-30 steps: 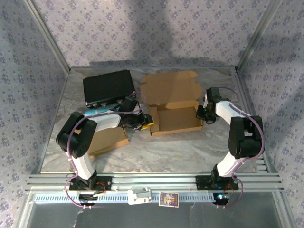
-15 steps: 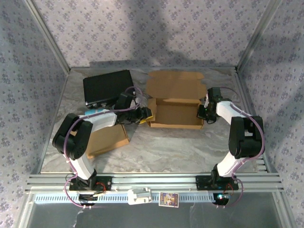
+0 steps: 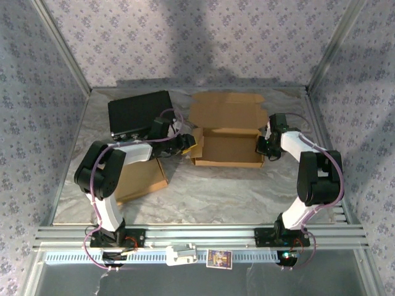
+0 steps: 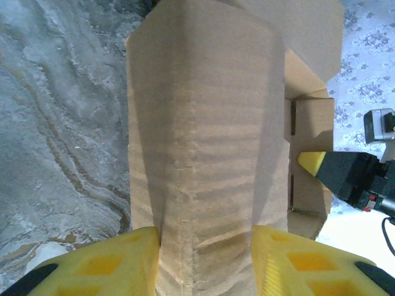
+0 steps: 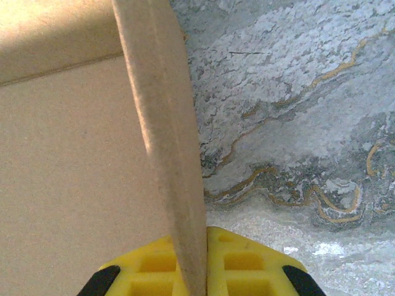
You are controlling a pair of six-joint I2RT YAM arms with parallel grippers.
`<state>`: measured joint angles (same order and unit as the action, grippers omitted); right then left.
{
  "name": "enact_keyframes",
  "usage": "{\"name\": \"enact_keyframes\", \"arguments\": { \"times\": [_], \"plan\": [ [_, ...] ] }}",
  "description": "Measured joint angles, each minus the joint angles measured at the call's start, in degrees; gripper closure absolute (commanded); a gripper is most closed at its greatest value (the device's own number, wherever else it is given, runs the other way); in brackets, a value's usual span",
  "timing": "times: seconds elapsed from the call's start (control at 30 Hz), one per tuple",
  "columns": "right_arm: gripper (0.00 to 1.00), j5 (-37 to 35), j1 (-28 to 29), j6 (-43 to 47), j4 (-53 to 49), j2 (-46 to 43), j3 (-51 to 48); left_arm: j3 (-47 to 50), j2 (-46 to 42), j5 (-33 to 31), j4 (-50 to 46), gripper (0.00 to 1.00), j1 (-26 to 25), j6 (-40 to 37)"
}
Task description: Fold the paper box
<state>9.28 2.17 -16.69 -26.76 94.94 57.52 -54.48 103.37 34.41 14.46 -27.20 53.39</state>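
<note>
On the grey marbled table point(image 3: 203, 191), the brown cardboard box point(image 3: 228, 151) sits mid-back, its lid flap point(image 3: 225, 110) laid open. The left gripper point(image 4: 203, 246) is part open at its left side flap. The right gripper point(image 5: 196, 259) is clamped on the right wall point(image 5: 166, 123), likely holding it upright for folding.

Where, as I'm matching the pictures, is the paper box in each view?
Top external: paper box mid-table, flap open behind.
Left wrist: its side flap runs up the middle.
Right wrist: its wall edge-on, left of centre.
Shared landmark: marbled tabletop.
</note>
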Motion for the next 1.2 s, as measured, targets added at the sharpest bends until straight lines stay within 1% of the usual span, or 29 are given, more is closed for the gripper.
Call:
{"name": "enact_keyframes", "arguments": {
  "times": [0.27, 0.37, 0.53, 0.67, 0.93, 1.07, 1.2],
  "plan": [
    [1.00, 0.2, 0.0, 0.0, 0.0, 0.0, 0.0, -0.1, 0.3, 0.7, 3.7, 0.61, -1.1, 2.0],
    [1.00, 0.2, 0.0, 0.0, 0.0, 0.0, 0.0, -0.3, 1.5, 0.7, 4.7, 0.64, -1.2, 2.7],
    [1.00, 0.1, 0.0, 0.0, 0.0, 0.0, 0.0, -0.3, 3.4, 0.7, 5.0, 0.64, -1.3, 2.9],
    [1.00, 0.1, 0.0, 0.0, 0.0, 0.0, 0.0, -0.8, 3.7, 0.8, 2.9, 0.65, -1.4, 2.0],
    [1.00, -0.1, 0.0, 0.0, 0.1, 0.6, 0.0, -2.7, 4.1, 0.7, -3.1, 0.66, -2.5, -2.4],
    [1.00, -0.5, 0.0, 0.0, 0.2, 0.9, 0.1, -2.9, 4.5, 0.8, -4.3, 0.68, -2.9, -3.9],
    [1.00, -0.5, 0.0, 0.0, 0.2, 0.9, 0.1, -4.6, 4.7, 0.7, -7.4, 0.66, -3.0, -6.1]
  ]
}}
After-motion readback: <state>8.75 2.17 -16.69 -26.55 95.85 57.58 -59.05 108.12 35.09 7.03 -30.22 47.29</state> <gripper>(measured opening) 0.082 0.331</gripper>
